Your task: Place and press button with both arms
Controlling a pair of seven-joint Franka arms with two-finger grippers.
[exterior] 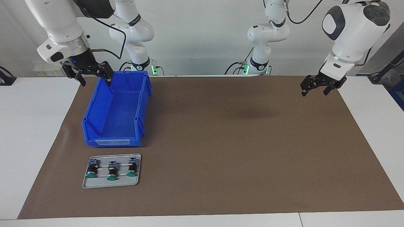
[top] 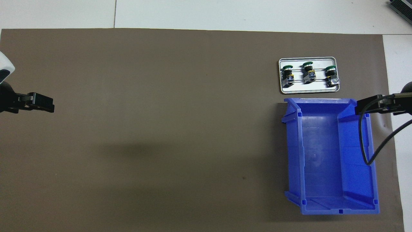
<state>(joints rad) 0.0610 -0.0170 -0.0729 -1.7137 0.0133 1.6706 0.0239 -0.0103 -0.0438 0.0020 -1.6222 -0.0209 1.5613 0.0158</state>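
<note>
A small grey metal tray is lying closest to the facing camera, at about seven o'clock on the brown mat, toward the right arm's end of the table. Three green-capped push-buttons are sitting in a row on it, their caps pointing away from the robots; which of them is the task's button cannot be told. Directly at twelve o'clock from the tray in the facing view, nearer to the robots and just beside it, a blue storage bin is standing open and showing nothing inside.

The right gripper is hanging over the bin's tray-side end, at about ten o'clock on the mat, its fingers spread and grasping nothing. The left gripper is hovering over the mat's edge at the left arm's end, at about two o'clock, well apart from the tray and bin, its fingers likewise released and empty. Both arms are waiting.
</note>
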